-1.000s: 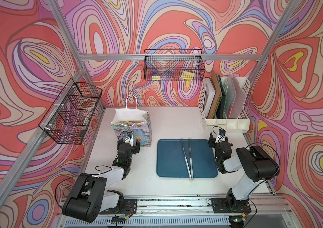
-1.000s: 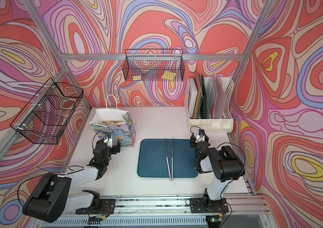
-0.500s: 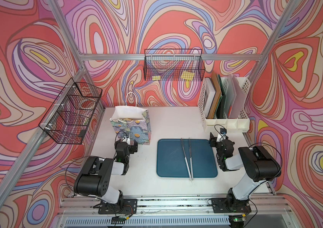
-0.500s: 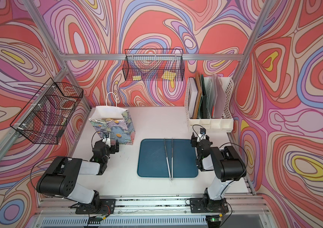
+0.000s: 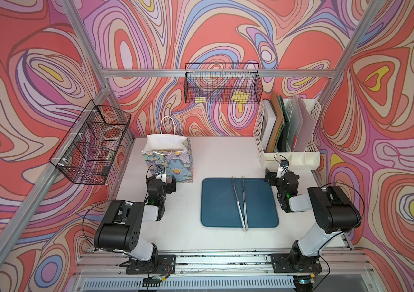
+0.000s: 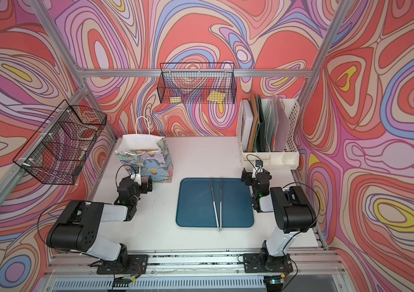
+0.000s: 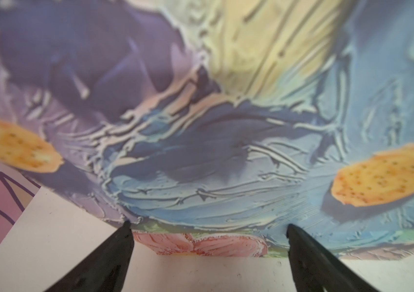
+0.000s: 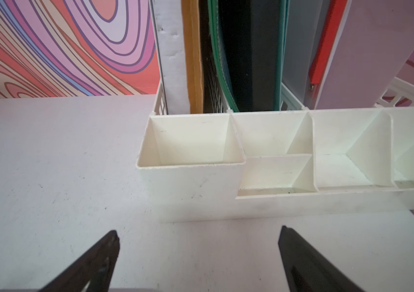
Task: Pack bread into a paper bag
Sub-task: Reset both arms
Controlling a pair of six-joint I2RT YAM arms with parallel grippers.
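The paper bag [image 5: 173, 164] stands upright, mouth open, ready for loading from above; left pincer [image 7: 208, 225] apart beside its base; right pincer [image 8: 198, 230] apart, empty.

Lab cell: aluminium frame [image 5: 175, 73], swirl-printed walls [image 5: 36, 63]

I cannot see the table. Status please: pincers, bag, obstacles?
Left pincer open, empty, close before paper bag. Right pincer open, empty, facing file rack. Bag upright, no bread in view. Tongs lie on tray.
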